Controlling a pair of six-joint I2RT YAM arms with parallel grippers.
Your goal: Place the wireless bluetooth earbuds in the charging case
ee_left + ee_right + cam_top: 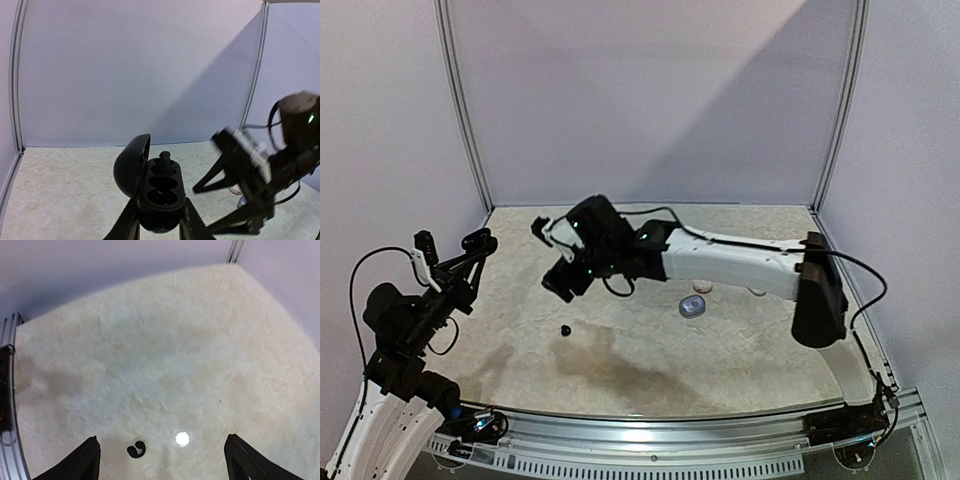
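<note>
Beige marbled surface (200,365), pale walls (650,100): left tool (159,222) clenches the open black oval charging case (160,195); right tool (160,460), released wide, should centre over the small black earbud (136,449), lower left, before closing.

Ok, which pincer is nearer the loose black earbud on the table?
Right. The right pincer hangs open over the black earbud; the left pincer is off to the left, shut on the black charging case.
</note>
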